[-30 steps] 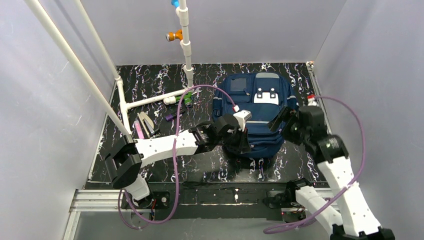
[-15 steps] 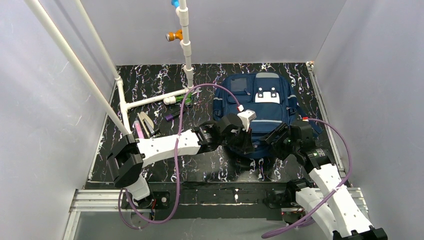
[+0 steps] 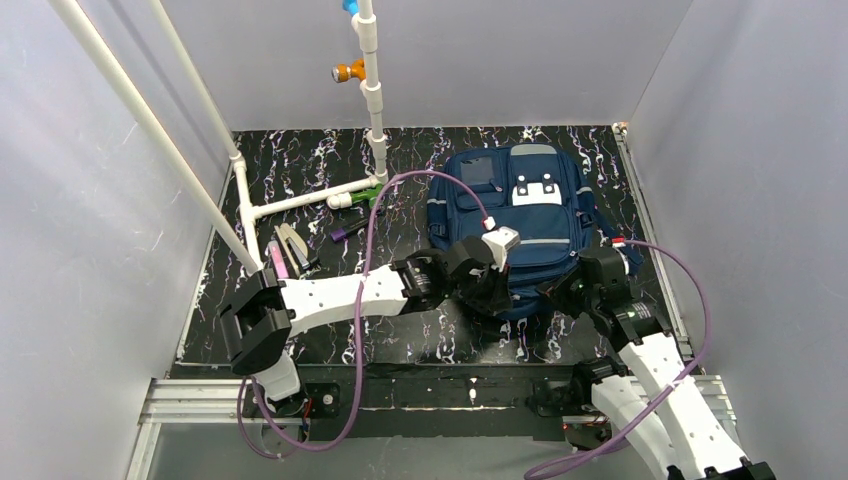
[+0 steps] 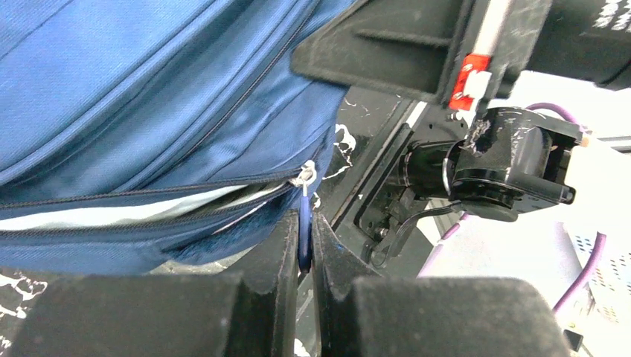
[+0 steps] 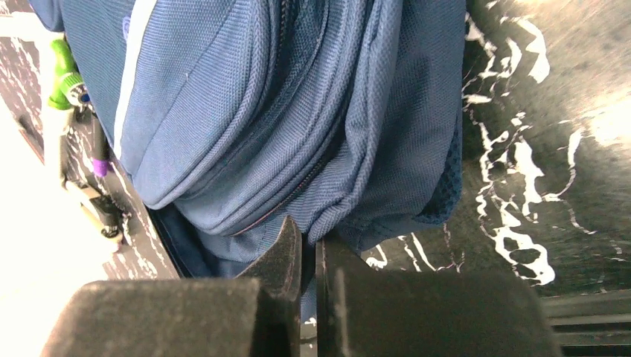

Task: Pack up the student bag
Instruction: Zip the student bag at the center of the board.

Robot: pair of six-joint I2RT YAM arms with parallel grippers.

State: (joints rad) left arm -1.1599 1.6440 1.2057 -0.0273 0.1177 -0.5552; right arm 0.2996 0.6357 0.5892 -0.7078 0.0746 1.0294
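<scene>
Student bag (image 3: 515, 210), large navy blue fabric backpack with grey-white patches: lay flat on the black, white-veined tabletop (image 3: 300, 165), right of centre, with its near end between the two claws.

Looked barely begun as a packing job. Showed only a narrow gap in the zip at the near end, with pale lining (image 4: 111, 216) inside. Held nothing that could be seen.

Left gripper (image 4: 301, 242), black two-finger claw: pressed together on the small blue zipper pull (image 4: 303, 212) that hung from the silver slider (image 4: 305, 176). Right gripper (image 5: 307, 256), same build: pinched tight on a fold of the bag's fabric at the near right corner, probably to brace it against the pull.

Left undone, by this reading: drawing the zip wide, then carrying in the loose stationery. Lay well apart at the far left: grey stapler-like tool (image 3: 292, 243), pink marker (image 3: 277, 262), purple pen (image 3: 345, 233), green-capped piece (image 3: 373, 197).

Hemmed in by plain grey walls (image 3: 750, 120) on the left, far and right sides, the right one near the bag. Offered open tabletop left of the bag, up to the white plastic pipe frame (image 3: 300, 200). Gave little room at the near end, close to the table edge and the metal rail (image 3: 200, 395). Carried a looping purple cable (image 3: 365, 250) over the left arm, a likely snag.
</scene>
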